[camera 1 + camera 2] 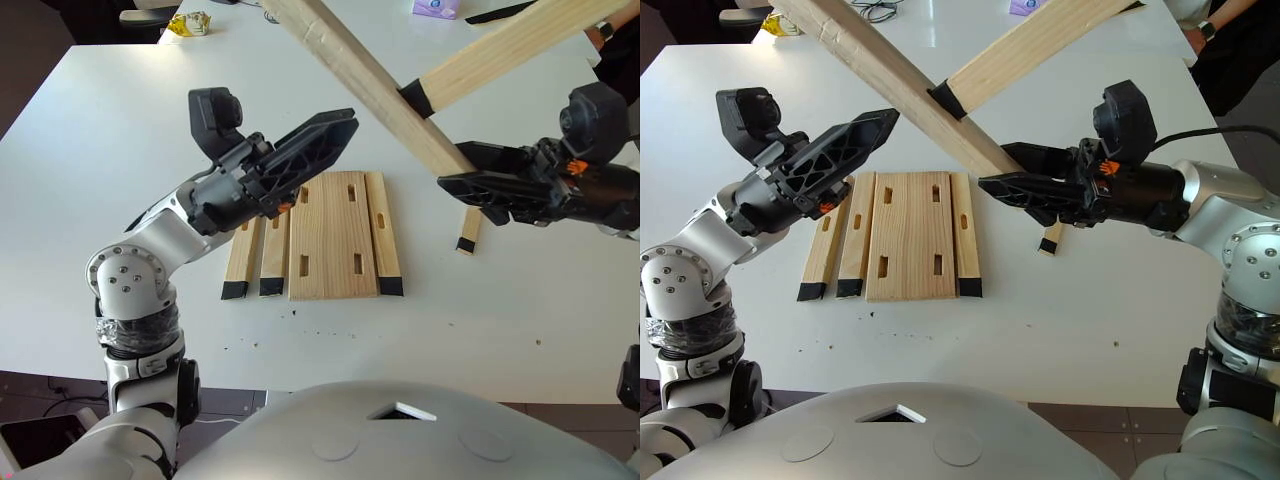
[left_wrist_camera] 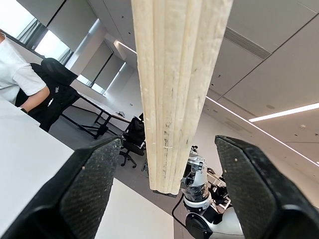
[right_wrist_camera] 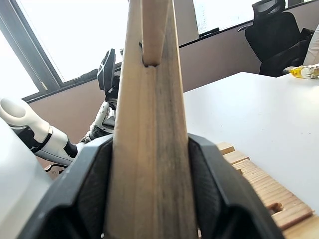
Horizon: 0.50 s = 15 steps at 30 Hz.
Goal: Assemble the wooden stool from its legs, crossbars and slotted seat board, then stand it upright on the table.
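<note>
Left gripper [image 1: 340, 125]: fingers spread wide on nothing, at 10 o'clock of the slotted seat board [image 1: 330, 235], aimed up at the leg [image 1: 370, 80], apparently so you can steady it. Right gripper [image 1: 998, 172], at 3 o'clock: clamped on that leg's lower end, holding it aloft with a crossbar [image 1: 500, 50] socketed in. The board lies flat on the table [image 1: 120, 130], slots exposed, probably for insertion.

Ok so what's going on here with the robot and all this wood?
The robot is partway through building the stool. Its right gripper is shut on a long wooden leg held up in the air, with a second piece joined across it. The left gripper is open, raised over the white table and pointed toward that leg. The slotted seat board lies flat on the table with three loose slats beside it. Nothing stands upright yet.
</note>
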Each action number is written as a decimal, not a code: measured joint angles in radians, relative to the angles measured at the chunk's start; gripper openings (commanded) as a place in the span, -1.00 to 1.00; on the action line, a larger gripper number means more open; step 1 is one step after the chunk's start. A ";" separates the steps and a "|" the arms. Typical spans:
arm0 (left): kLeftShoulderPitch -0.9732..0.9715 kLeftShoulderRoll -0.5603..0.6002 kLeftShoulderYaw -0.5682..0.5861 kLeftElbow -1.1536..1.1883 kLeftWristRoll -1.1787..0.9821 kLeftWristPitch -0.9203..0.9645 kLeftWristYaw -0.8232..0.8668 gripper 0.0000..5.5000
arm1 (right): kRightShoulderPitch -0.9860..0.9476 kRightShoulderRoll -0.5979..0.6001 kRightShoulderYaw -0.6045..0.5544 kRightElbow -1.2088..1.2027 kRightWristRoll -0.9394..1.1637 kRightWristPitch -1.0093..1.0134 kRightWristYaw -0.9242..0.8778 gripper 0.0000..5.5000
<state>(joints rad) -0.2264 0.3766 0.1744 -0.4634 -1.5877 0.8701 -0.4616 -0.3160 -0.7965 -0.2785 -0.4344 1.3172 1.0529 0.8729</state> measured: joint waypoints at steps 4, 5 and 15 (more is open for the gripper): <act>0.002 0.001 -0.012 -0.006 0.002 -0.015 -0.002 0.26 | -0.013 -0.008 0.016 0.007 0.002 0.006 0.018 -0.25; 0.003 0.002 -0.014 -0.008 0.002 -0.018 -0.002 0.26 | -0.014 -0.011 0.025 0.007 0.002 0.006 0.020 -0.25; 0.002 0.007 -0.040 -0.027 0.001 -0.036 -0.001 0.26 | -0.015 -0.015 0.080 -0.006 0.002 0.007 0.030 -0.25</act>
<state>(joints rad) -0.2246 0.3833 0.1344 -0.4904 -1.5871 0.8341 -0.4631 -0.3309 -0.8118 -0.1981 -0.4406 1.3190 1.0603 0.9028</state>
